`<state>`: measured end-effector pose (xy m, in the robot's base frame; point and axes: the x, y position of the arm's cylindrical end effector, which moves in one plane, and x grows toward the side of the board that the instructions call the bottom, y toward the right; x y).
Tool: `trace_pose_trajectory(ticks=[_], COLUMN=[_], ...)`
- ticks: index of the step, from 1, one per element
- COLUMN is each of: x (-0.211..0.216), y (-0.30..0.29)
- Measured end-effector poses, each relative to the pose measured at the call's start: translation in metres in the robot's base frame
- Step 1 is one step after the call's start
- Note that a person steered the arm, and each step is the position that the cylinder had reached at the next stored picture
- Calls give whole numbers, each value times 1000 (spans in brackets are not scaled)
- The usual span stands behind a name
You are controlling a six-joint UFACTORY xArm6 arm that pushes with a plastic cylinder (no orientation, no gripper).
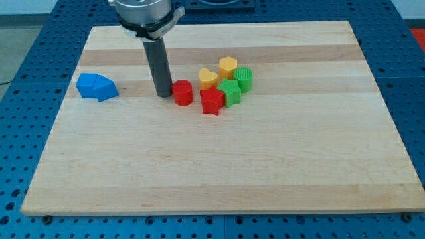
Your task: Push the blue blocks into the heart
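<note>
Two blue blocks (96,87) sit pressed together at the view's left, their shapes hard to tell apart. A yellow heart block (208,78) lies near the middle, in a cluster with other blocks. My tip (163,95) rests on the board between them, just left of a red cylinder (182,92) and close to touching it. The blue blocks are well to the left of my tip.
The cluster holds a yellow hexagon block (228,67), a green cylinder (244,79), a green star block (230,92) and a red star block (212,101). The wooden board (219,166) lies on a blue perforated table.
</note>
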<state>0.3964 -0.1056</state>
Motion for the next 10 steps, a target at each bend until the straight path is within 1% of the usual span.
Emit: trace_pose_trajectory(ticks=[1,2,3,4,5,7,8,9,10], x=[4,31,64,53,30,23,-11,-32,-7], y=[-10,-31,-83,-149,-197,-199,-199,-197,-184])
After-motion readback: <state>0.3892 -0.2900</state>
